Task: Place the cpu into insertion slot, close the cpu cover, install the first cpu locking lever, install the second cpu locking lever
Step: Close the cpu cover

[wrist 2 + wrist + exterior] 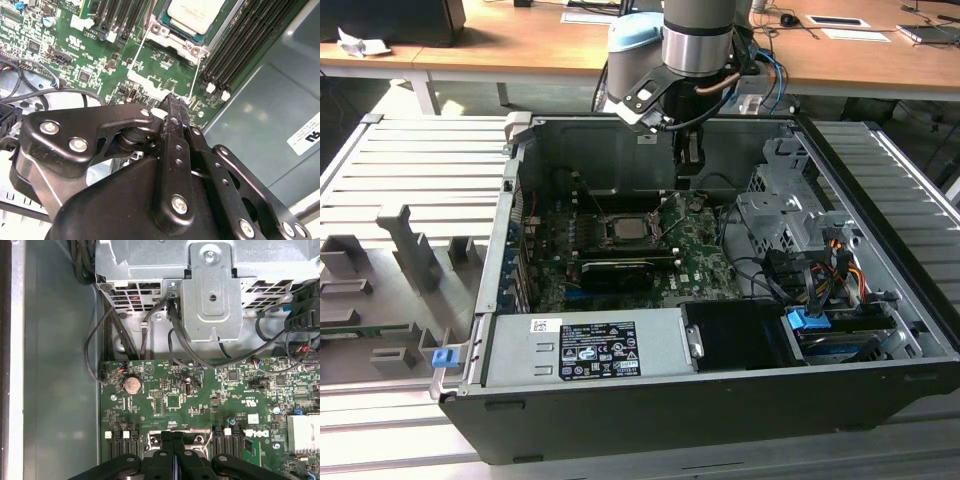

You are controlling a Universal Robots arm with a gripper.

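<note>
Currently in the room: one open computer case (720, 420), one arm, one gripper (688, 160).
Gripper state: fingers pressed together with nothing between them, in both wrist views (172, 100) (172, 439).
Gripper place: exterior view, about one o'clock from the insertion slot (611, 228), apart from it.
Cpu (195, 14): one, seated in the slot, silver face up.
Cpu cover (172, 36): one, lying flat around the cpu.
Lever wires: two, thin and pale (140, 47) (196, 77); not latched.
First wrist view adds: one coin cell (132, 385), one metal drive cage (212, 300), black cables.
Exterior view adds: one long black card (617, 270) at six o'clock from the slot.
</note>
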